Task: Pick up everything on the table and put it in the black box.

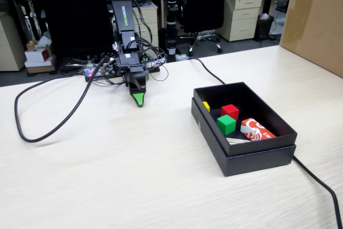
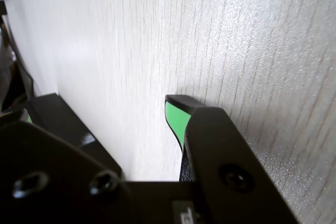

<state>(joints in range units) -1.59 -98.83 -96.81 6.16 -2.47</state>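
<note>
The black box [image 1: 252, 156] stands on the pale wood table, right of centre in the fixed view. Inside it lie a yellow cube [image 1: 206, 105], a red cube [image 1: 230, 111], a green cube [image 1: 226, 124], a red-and-white carton [image 1: 256, 130] and a thin silvery item [image 1: 236, 140]. My gripper [image 1: 139, 100] points down at the table to the left of the box, its green tip at the surface, holding nothing. In the wrist view [image 2: 174, 106] both green-faced fingers show, apart, so the jaws are open. A corner of the black box [image 2: 58, 119] shows at the left.
A black cable [image 1: 48, 127] loops over the table's left side. Another cable [image 1: 316, 178] runs past the box to the front right. A large cardboard box [image 1: 316, 20] stands at the back right. The arm's base and wiring [image 1: 115, 68] sit at the far edge.
</note>
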